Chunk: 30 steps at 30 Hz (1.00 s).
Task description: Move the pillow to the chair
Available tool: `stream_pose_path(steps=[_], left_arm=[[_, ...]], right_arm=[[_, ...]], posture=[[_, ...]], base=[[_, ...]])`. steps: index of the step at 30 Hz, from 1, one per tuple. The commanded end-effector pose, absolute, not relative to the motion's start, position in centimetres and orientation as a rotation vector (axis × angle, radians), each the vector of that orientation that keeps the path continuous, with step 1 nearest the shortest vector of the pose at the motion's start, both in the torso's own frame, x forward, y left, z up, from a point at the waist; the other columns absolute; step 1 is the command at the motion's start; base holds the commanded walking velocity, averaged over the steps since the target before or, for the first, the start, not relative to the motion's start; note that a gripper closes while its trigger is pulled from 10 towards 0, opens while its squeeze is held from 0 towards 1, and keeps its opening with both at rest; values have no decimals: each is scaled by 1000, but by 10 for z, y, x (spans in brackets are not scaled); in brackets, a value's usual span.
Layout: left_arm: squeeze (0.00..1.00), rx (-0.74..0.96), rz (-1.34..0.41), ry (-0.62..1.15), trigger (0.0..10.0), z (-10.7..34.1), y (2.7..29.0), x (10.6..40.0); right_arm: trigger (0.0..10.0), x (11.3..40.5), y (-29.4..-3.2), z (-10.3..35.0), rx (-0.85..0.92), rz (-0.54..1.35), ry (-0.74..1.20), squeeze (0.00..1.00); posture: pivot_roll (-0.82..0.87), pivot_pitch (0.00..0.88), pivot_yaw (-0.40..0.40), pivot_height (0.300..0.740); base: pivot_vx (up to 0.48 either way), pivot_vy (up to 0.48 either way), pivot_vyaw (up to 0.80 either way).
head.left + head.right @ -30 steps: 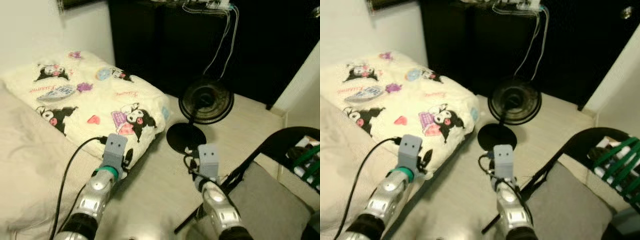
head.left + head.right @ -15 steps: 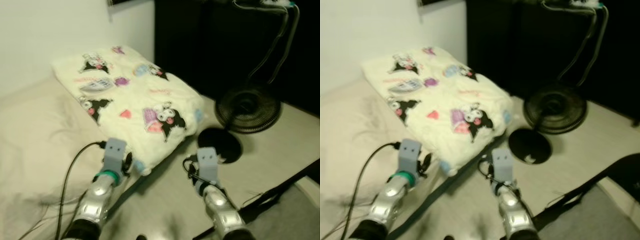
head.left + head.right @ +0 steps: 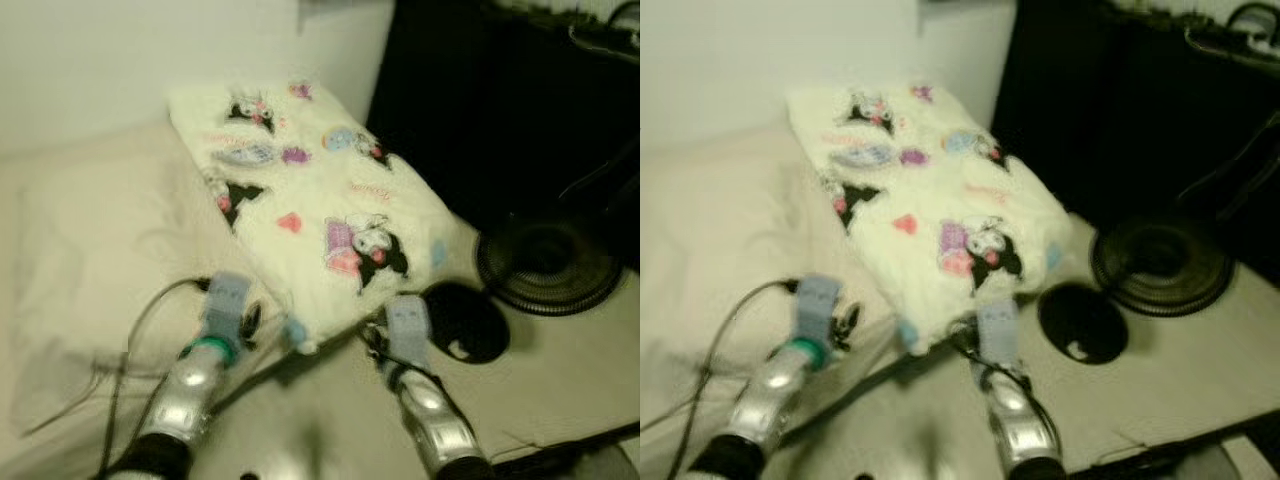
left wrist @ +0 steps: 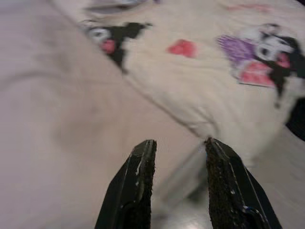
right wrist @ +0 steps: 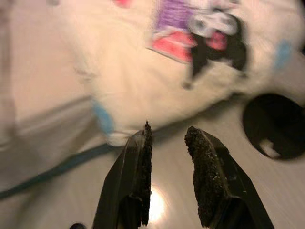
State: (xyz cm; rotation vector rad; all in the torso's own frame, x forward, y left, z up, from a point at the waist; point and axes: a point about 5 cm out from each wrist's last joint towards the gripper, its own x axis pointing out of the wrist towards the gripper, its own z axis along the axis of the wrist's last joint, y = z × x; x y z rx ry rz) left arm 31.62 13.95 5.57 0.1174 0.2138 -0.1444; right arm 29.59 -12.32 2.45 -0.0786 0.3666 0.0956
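The pillow (image 3: 310, 190) is cream with black, pink and purple cartoon prints. It lies on the bed, and its near corner overhangs the bed's edge. My left gripper (image 4: 176, 148) is open and well above the beige sheet, just short of the pillow's near edge (image 4: 205, 109). My right gripper (image 5: 169, 133) is also open. It hangs over the floor below the pillow's near corner (image 5: 143, 95). Neither gripper touches the pillow. A thin black bar (image 3: 1180, 455) of the chair frame crosses the lower right corner.
The beige bed sheet (image 3: 90, 250) spreads to the left. A black fan head (image 3: 550, 265) and its round base (image 3: 465, 320) lie on the pale floor to the right of the pillow. Dark furniture (image 3: 500, 100) stands behind. A black cable (image 3: 140, 320) loops beside my left arm.
The camera has swung left: the pillow now sits in the middle, while the fan and chair have slid off to the right. Both grippers stay open and the right one is closer to the pillow's near corner.
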Motion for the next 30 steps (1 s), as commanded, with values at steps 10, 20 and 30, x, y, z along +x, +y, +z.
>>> stream_pose_path(steps=[10,20,30], left_arm=[[0,102,-132,250,10000,49,142,313],[0,98,-168,262,10000,48,134,313],[0,99,-172,262,10000,50,135,314]], right_arm=[[10000,298,-127,22,-83,81,392,0],[10000,300,-135,24,-76,51,384,0],[10000,303,-141,24,-54,16,389,0]], posture=[[-25,0,-8,740],[-30,0,-6,740],[-20,0,-11,740]], base=[[0,0,800],[0,0,800],[0,0,800]])
